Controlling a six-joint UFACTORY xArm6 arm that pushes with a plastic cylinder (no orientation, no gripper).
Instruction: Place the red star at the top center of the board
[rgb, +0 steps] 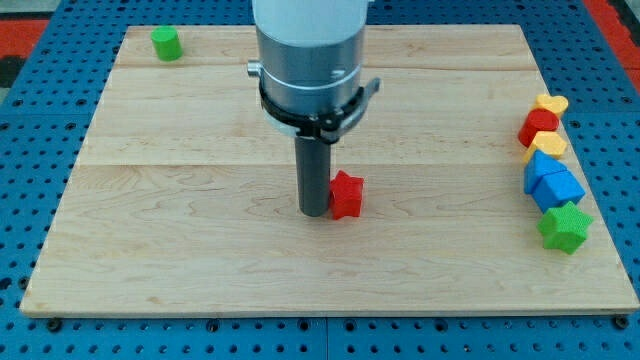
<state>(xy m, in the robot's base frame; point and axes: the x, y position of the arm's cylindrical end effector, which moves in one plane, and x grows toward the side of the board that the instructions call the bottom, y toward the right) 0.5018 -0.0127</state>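
now smooth dark tip touching red star on pale wood board; no jaws.

a robotics lab bench, by the look of it. a pale wooden board made of glued planks lies on a blue perforated desk with a regular grid of mounting holes, the sort of plate used for fixing test rigs. a grey cylindrical robot arm with a black clamp ring comes down from the view's top and ends in a dark rod. small moulded blocks in plain toy colours, such as a green cylinder and a green star, sit about the board like test pieces. at the view's top corners a red perforated surface shows beyond the blue.
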